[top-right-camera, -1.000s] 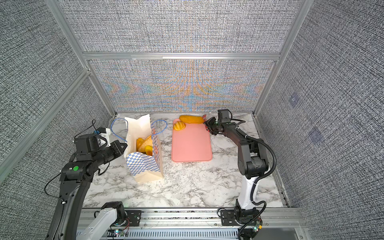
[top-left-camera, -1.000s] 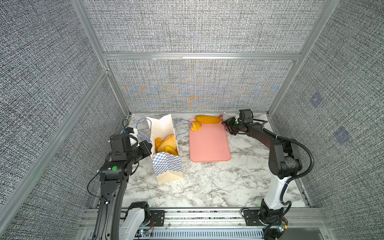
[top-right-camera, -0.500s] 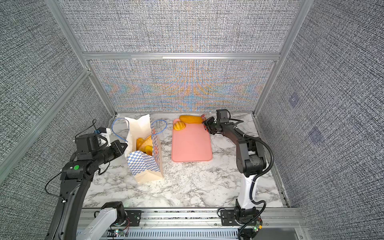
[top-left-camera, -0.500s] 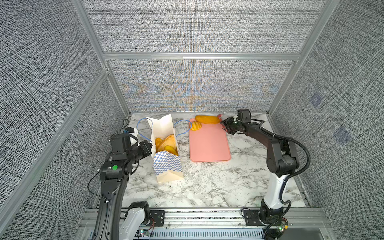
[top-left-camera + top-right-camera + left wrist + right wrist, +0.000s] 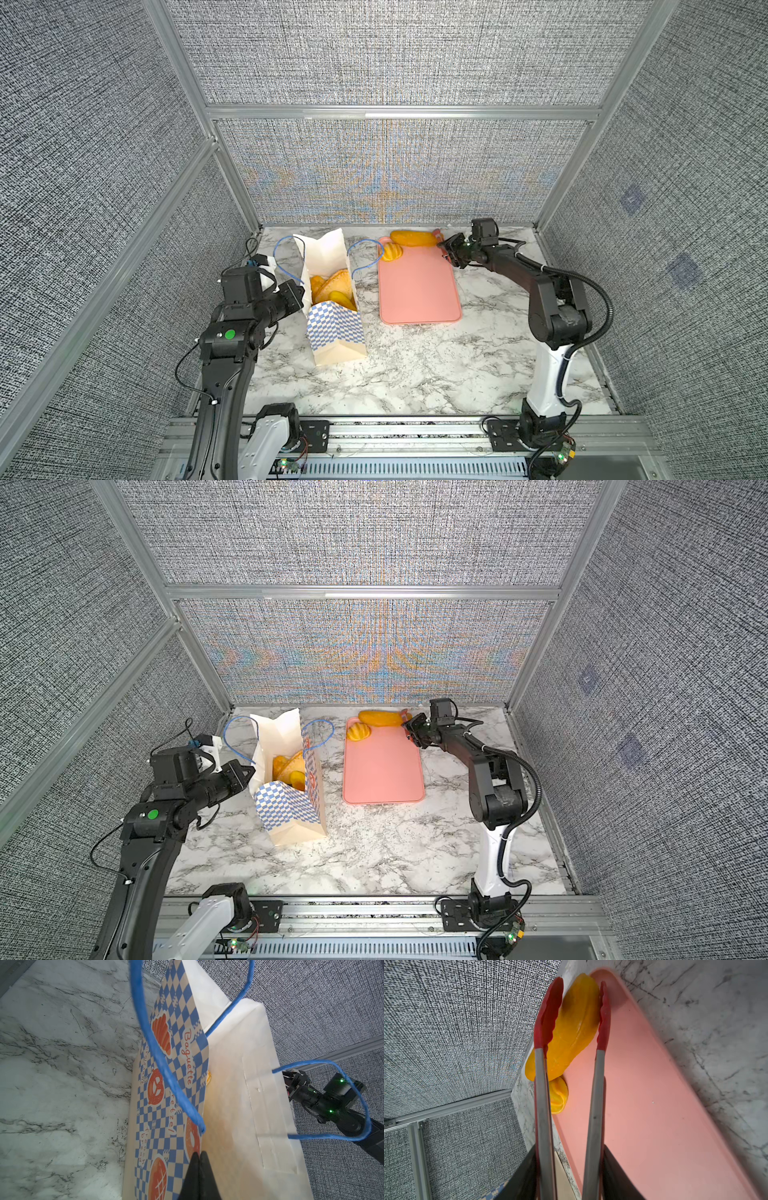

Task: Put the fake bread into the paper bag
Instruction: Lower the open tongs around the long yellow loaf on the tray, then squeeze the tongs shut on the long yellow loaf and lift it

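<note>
The paper bag [image 5: 332, 328] [image 5: 291, 808] stands open on the left, with several pieces of fake bread [image 5: 334, 286] [image 5: 291, 766] inside it. My left gripper [image 5: 300, 291] [image 5: 248, 773] [image 5: 199, 1156] is shut on the bag's left rim [image 5: 239, 1084]. My right gripper [image 5: 452, 250] [image 5: 417, 730] [image 5: 569, 1151] is shut on the red tongs [image 5: 593, 1105]. The tongs' red tips [image 5: 550, 1012] stand on either side of a long loaf [image 5: 413, 237] [image 5: 380, 717] [image 5: 575, 1028], close against it. A ridged roll [image 5: 392, 252] [image 5: 359, 732] [image 5: 559, 1095] lies beside the loaf.
The pink tray [image 5: 419, 299] [image 5: 382, 779] [image 5: 654, 1084] lies right of the bag, with both loose pieces at its far edge by the back wall. The bag's blue cord handles [image 5: 284, 257] [image 5: 158, 1053] loop outward. Enclosure walls close in behind and on both sides.
My right arm has edged toward the loaf and the tongs have narrowed around it. The left arm and the bag have not moved.
</note>
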{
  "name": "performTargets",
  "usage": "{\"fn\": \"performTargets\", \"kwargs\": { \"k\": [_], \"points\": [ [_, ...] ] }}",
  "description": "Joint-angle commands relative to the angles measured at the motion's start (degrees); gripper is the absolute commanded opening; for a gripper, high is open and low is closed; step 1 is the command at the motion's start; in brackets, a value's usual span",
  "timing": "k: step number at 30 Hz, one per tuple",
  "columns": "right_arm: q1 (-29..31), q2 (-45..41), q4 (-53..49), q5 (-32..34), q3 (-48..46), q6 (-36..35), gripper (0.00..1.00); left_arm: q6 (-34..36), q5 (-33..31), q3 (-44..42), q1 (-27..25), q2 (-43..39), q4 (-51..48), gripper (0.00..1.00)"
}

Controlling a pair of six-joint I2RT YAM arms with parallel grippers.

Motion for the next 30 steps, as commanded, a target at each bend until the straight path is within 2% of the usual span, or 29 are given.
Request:
{"fn": "performTargets", "kwargs": {
  "k": [1,9,30],
  "points": [
    [0.09,0.27,2.30,-1.13,0.48,0.45,0.42,0.43,-0.50,0.28,0.02,0.04,-0.38,0.02],
    [0.06,-2.28,4.04,-0.77,-3.71,0.77,0.35,0.60,-0.71,0.46,0.02,-0.17,-0.68,0.02],
    [-2.40,-14.99,8.20,-1.30,-16.25,0.83,0.26,0.45,-0.81,0.99,0.02,-1.20,-1.47,0.02]
  ]
}}
